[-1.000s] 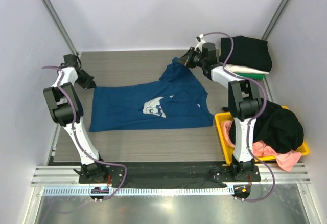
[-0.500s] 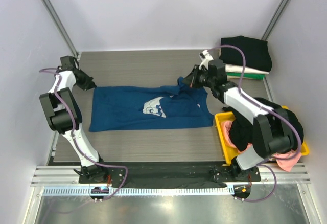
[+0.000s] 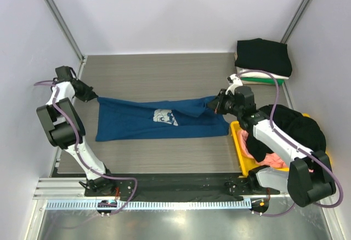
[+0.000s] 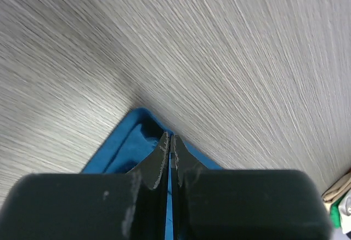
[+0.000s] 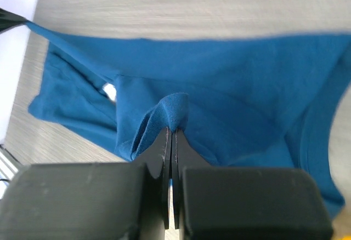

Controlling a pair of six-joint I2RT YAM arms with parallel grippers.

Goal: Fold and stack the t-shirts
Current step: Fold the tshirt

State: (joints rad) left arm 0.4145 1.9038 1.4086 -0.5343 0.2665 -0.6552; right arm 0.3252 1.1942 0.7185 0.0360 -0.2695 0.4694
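While a black t-shirt (image 3: 299, 133) and pink t-shirt (image 3: 286, 161) sit in the yellow bin (image 3: 237, 139), my outstretched left gripper (image 3: 94, 95) and right gripper (image 3: 211, 104) clamp the dark blue t-shirt (image 3: 137, 120)

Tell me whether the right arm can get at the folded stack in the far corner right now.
Probably, for reach: the stack lies just beyond the right claw, with bare table between. But that claw is shut on the blue shirt and would have to let go first.

A grey wood-grain counter (image 3: 148, 75) spans the middle; at its near right corner sits a yellow rectangular plastic bin (image 3: 236, 136) (rim partly hidden).
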